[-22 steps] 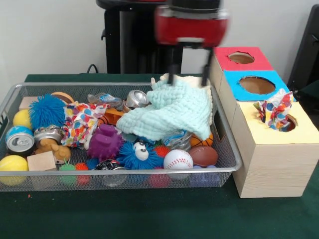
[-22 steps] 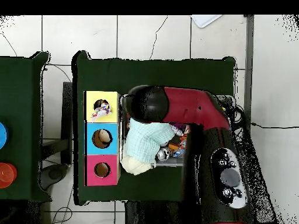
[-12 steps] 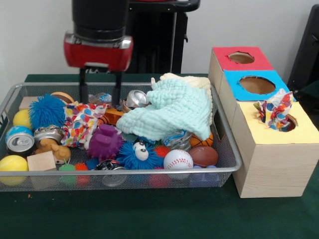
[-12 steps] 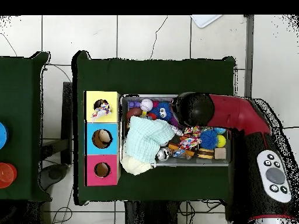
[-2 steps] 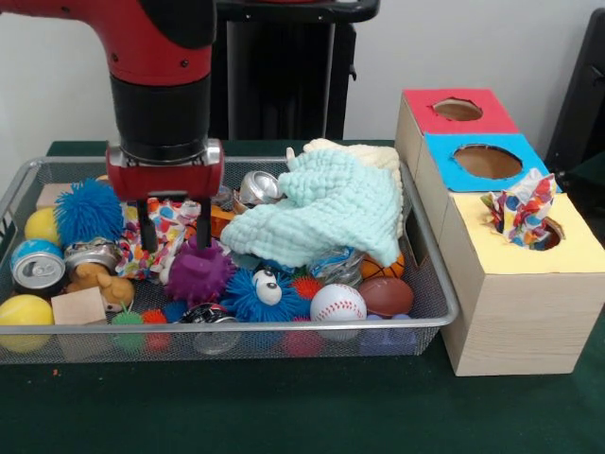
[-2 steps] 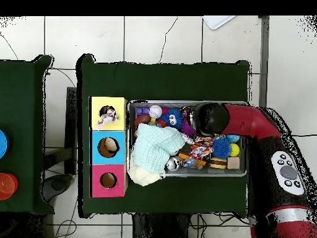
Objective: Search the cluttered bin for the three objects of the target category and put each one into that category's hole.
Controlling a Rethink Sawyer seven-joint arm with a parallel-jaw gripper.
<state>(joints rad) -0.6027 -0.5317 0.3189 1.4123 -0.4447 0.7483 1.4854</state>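
Observation:
My gripper (image 5: 174, 238) stands open, above the things in the wire bin (image 5: 227, 163), its two fingers hovering in front of a crumpled cloth with coloured dots (image 5: 163, 230). A mint knitted cloth (image 5: 326, 213) lies draped over the bin's right half, with a cream cloth (image 5: 371, 155) partly showing behind it. Another dotted cloth (image 5: 522, 210) sticks out of the hole in the yellow box (image 5: 539, 274). In the overhead view the arm's wrist (image 6: 210, 118) hides the gripper; the mint cloth (image 6: 155, 145) and the dotted cloth (image 6: 202, 150) show in the bin.
Around the gripper lie a purple spiky ball (image 5: 197, 272), a blue fuzzy ball (image 5: 88, 210), drink cans (image 5: 38, 265), a baseball (image 5: 337, 303), a small football (image 5: 386, 295) and wooden blocks (image 5: 79, 305). The blue box (image 5: 484, 161) and red box (image 5: 458, 110) stand beyond the yellow one.
The arm swung from over the mint cloth across to the bin's left part, then came down; the open fingers now hover near the dotted cloth. Nothing in the bin has shifted.

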